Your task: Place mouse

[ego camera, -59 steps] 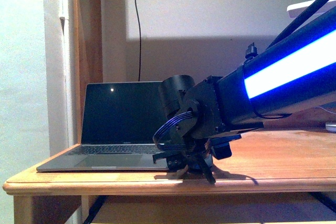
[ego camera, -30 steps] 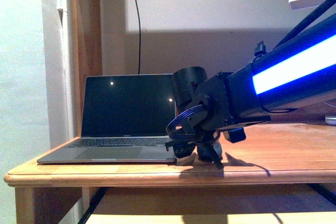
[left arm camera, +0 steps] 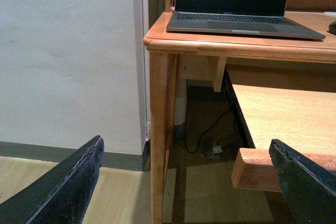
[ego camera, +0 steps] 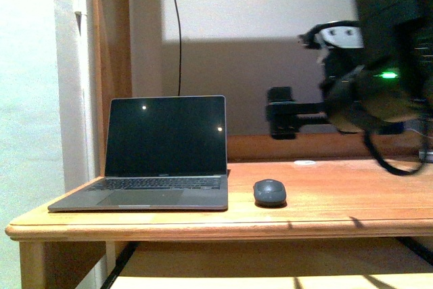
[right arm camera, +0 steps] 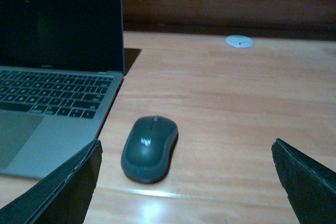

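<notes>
- Well, the left jaws hang spread and empty, low beside the tabletop (left arm camera: pixel 236 43), well apart from everything on it.
- The laptop (ego camera: pixel 166 153) stands open on top.
- The mouse (ego camera: pixel 270 192) lies flat just beside the laptop, not touching it. It looks light, rigid and smooth, so its narrow sides at mid-body seem the best hold.
- The right jaws gape empty, clear of the mouse.

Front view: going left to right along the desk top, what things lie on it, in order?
laptop → mouse → small white disc
</notes>
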Robot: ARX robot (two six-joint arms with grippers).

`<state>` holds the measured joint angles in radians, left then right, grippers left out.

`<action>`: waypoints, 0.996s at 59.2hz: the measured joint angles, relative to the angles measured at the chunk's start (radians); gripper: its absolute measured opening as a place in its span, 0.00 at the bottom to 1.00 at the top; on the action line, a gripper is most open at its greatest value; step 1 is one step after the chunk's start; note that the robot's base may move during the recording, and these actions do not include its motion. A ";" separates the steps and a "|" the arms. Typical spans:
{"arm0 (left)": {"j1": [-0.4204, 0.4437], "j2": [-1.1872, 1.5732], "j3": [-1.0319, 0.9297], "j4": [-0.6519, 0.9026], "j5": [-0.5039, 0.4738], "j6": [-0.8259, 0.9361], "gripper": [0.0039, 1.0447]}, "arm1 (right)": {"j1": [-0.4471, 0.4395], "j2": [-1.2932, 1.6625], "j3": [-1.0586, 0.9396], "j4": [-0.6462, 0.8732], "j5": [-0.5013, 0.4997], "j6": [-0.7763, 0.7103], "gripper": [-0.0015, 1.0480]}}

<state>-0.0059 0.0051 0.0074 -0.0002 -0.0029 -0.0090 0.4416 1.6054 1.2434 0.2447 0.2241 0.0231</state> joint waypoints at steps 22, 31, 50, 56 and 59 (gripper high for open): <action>0.000 0.000 0.000 0.000 0.000 0.000 0.93 | -0.254 -0.364 -0.761 0.241 -0.519 -0.066 0.93; 0.000 0.000 0.000 0.000 0.000 0.000 0.93 | -0.369 -0.381 -0.917 0.307 -0.685 -0.121 0.93; 0.000 0.000 0.000 0.000 0.000 0.000 0.93 | -0.458 -0.314 -1.012 0.444 -0.874 -0.211 0.93; 0.000 0.000 0.000 0.000 0.000 0.000 0.93 | -0.467 -0.280 -1.019 0.481 -0.909 -0.241 0.93; 0.000 0.000 0.000 0.000 0.000 0.000 0.93 | -0.477 -0.262 -1.021 0.500 -0.924 -0.253 0.93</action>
<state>-0.0059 0.0051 0.0074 -0.0002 -0.0025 -0.0090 -0.0353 1.3434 0.2222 0.7448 -0.7002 -0.2295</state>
